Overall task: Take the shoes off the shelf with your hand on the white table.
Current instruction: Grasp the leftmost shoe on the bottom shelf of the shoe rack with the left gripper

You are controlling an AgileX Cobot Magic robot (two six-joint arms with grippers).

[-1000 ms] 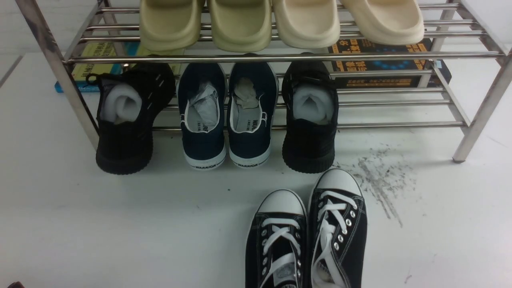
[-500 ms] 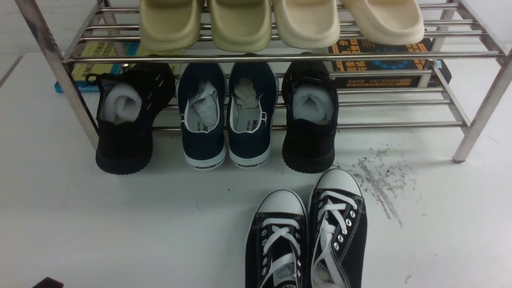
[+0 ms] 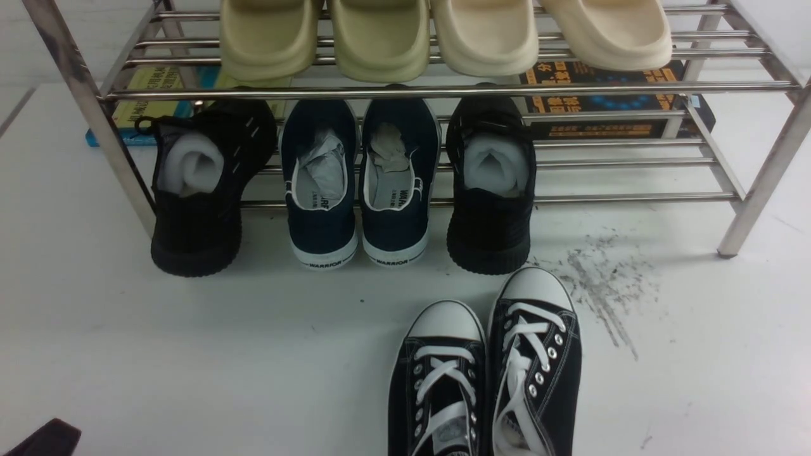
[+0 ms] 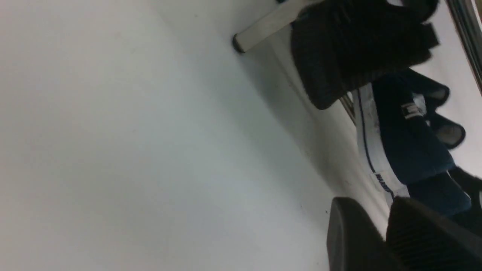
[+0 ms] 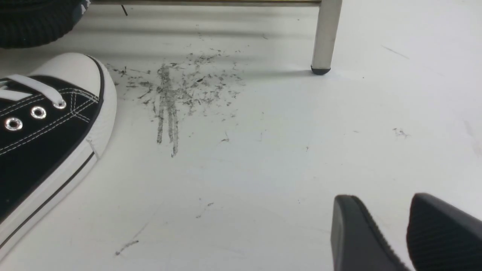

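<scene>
Creeping further into the near left corner, the left gripper [image 3: 39, 438] only starts its reach.
Front: navy shoes [image 3: 358, 183] sit heels-out on the lower bars of the shelf [image 3: 633, 198], well apart from it. Left wrist: fingers [image 4: 354, 233] narrow, empty. Right wrist: right gripper [image 5: 384, 205] narrow, empty, over the table [image 5: 263, 150]. Next, I'd guess: widen, reach a heel.

Robot lab test bench, not a home. The shelf [image 3: 633, 197] stands on a bare white table [image 3: 190, 354], with white all round. The footwear looks like staged props: navy shoes [image 3: 358, 183] and black knit shoes [image 3: 196, 190] are stuffed with filler, and slides [image 3: 380, 38] are lined up on the top tier. Books [image 3: 602, 104] lie flat behind the shelf. Grey scuffs [image 3: 602, 285] mark the tabletop.
</scene>
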